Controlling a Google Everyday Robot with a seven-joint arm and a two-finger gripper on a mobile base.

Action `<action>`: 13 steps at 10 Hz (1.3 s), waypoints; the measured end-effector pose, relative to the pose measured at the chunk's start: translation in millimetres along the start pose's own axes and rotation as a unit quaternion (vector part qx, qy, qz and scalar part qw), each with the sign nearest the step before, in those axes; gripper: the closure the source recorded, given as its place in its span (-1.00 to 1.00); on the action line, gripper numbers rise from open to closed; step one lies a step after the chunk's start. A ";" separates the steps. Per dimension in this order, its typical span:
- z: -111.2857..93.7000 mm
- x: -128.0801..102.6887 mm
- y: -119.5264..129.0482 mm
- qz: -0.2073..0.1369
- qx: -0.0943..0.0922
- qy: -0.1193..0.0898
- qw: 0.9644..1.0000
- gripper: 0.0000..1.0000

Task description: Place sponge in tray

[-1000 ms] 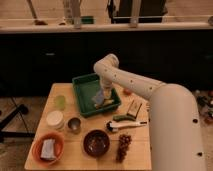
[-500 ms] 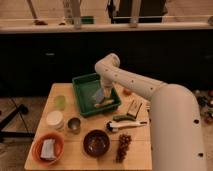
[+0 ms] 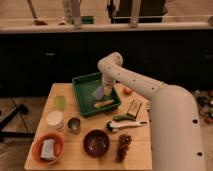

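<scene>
The deep-green tray (image 3: 83, 96) stands at the back middle of the wooden table. The blue-grey sponge (image 3: 98, 93) is over the tray's inside, just left of my gripper (image 3: 103, 89), which reaches down into the tray from the white arm. The sponge is held in my shut gripper and hangs above the tray floor. A tan elongated object (image 3: 103, 104) lies in the tray beside it.
An orange bowl (image 3: 39, 144) with a paler pad (image 3: 48, 149) sits front left. A maroon bowl (image 3: 96, 142), grapes (image 3: 123, 145), a metal cup (image 3: 74, 125), a white cup (image 3: 54, 119), a green cup (image 3: 60, 102), a brush (image 3: 125, 125) and a small packet (image 3: 134, 107) lie around the tray.
</scene>
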 end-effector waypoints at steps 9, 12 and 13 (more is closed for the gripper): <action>6.0 -0.3 -3.1 0.017 -0.038 -0.073 0.996 0.98; 8.3 0.0 -3.9 0.013 -0.043 -0.077 0.996 0.98; 9.1 -0.5 -3.8 0.012 -0.045 -0.078 0.996 0.98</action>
